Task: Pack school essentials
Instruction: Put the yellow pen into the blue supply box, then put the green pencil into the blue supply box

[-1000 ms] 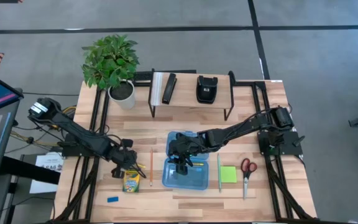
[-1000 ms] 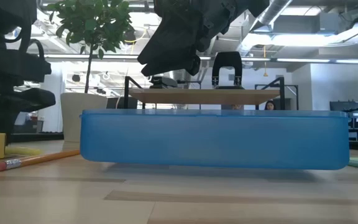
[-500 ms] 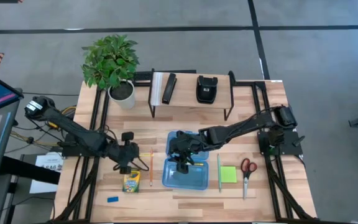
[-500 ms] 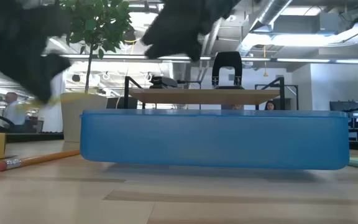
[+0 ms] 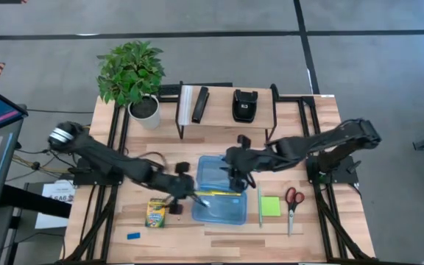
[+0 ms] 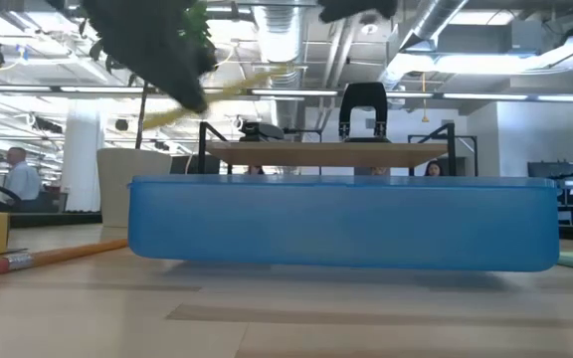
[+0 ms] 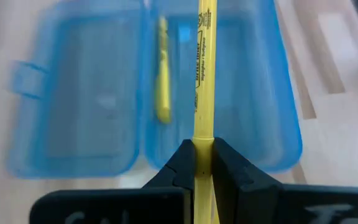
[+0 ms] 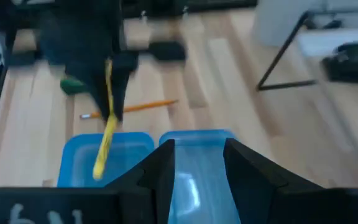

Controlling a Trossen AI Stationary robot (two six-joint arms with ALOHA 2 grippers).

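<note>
An open blue plastic case (image 5: pixel 219 200) lies mid-table; a yellow item (image 7: pixel 161 68) rests inside it. My left gripper (image 5: pixel 185 188) (image 7: pixel 204 158) hovers at the case's left edge, shut on a yellow highlighter (image 5: pixel 216 193) (image 7: pixel 204 74). My right gripper (image 5: pixel 238 165) (image 8: pixel 201 168) is open above the case's far right corner, touching nothing. An orange pencil (image 6: pixel 58 257) (image 8: pixel 135 107) lies left of the case. The crayon box (image 5: pixel 155 212) and the blue eraser (image 5: pixel 133 236) lie left of it. The teal pen (image 5: pixel 259 204), the sticky pad (image 5: pixel 271 206) and the scissors (image 5: pixel 293 202) lie on its right. My left gripper pinches the yellow highlighter between its two fingers near one end (image 7: pixel 204 134). The fingers come from the table's left and lie along the pencil. The highlighter is lifted clear, and its long free part (image 5: pixel 227 193) points right, over the open case.
A potted plant (image 5: pixel 144 110) stands at the far left. A low rack (image 5: pixel 227 121) at the far edge carries black and white bars (image 5: pixel 196 104) and a black hole punch. Dark frame rails (image 5: pixel 116 147) run along both table sides.
My left gripper has taken the yellow highlighter from beside the crayon box, lifted it clear and carried it right, over the case. My right gripper has risen out of the case and drawn back toward the table's right and far side.
</note>
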